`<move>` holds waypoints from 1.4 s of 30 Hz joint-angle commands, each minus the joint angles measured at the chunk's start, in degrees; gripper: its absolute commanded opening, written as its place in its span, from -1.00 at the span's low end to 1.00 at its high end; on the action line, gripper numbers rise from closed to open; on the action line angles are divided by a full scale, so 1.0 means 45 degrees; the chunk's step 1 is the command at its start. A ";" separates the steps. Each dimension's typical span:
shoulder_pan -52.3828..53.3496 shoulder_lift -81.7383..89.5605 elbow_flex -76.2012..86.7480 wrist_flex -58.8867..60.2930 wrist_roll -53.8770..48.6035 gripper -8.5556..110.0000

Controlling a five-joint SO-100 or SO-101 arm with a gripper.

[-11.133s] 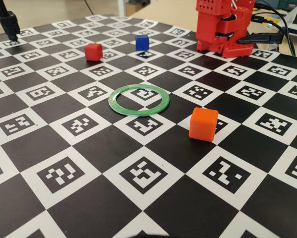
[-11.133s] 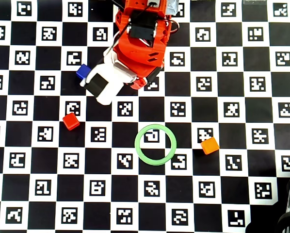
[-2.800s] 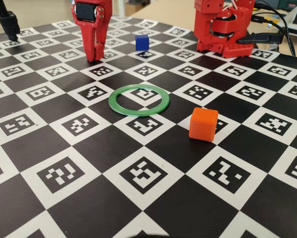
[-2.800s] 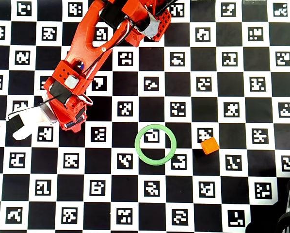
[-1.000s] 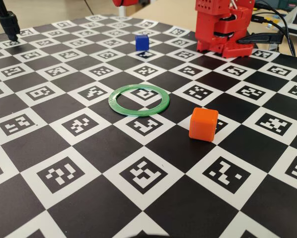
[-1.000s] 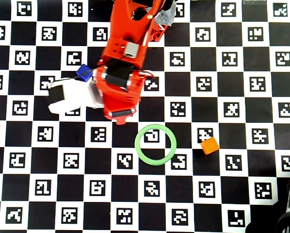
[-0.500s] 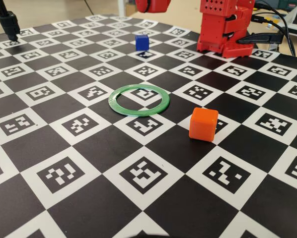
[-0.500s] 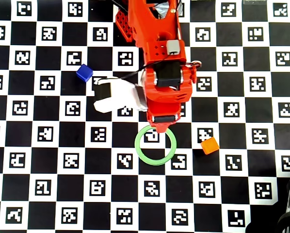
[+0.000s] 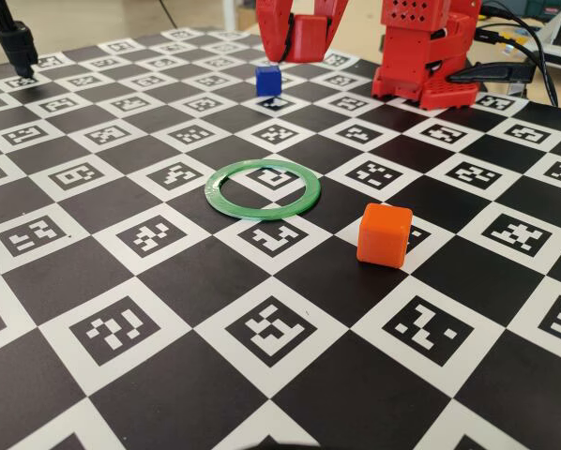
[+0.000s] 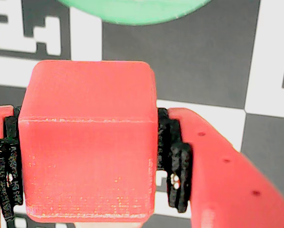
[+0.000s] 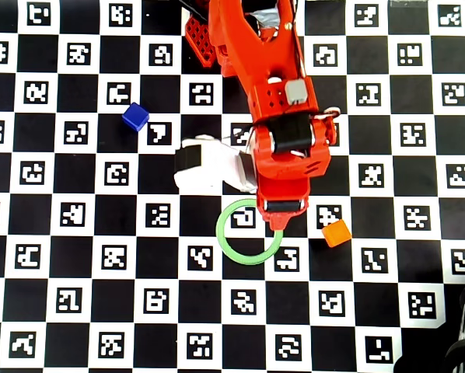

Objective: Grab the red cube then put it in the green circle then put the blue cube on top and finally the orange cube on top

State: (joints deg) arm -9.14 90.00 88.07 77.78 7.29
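1. The bench (image 9: 168, 394) is covered in black and white squares with little patterns.
2. The green circle (image 9: 226, 182) lies flat in the middle.
3. The orange cube (image 9: 385, 235) sits near it, on the right, not touching.
4. The blue cube (image 9: 267, 79) sits far back.
5. The red claw (image 9: 304, 42) hangs above the green circle's edge, squeezing the red cube (image 9: 309, 39).

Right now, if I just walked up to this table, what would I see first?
Probably the black-and-white checkered board under everything. Next, the gripper squeezing the red cube, filling the wrist view. In the fixed view, the green circle lies mid-board, the orange cube sits to its right, and the blue cube is far back.
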 commanded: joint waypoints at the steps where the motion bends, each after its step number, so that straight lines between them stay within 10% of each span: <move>1: 0.0293 -0.0078 -0.0059 -0.0527 -0.0273 -0.94; 42: 0.1016 -0.3184 0.1445 -0.3867 -0.0781 -0.94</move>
State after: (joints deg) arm -5.36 74.18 95.54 60.91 3.96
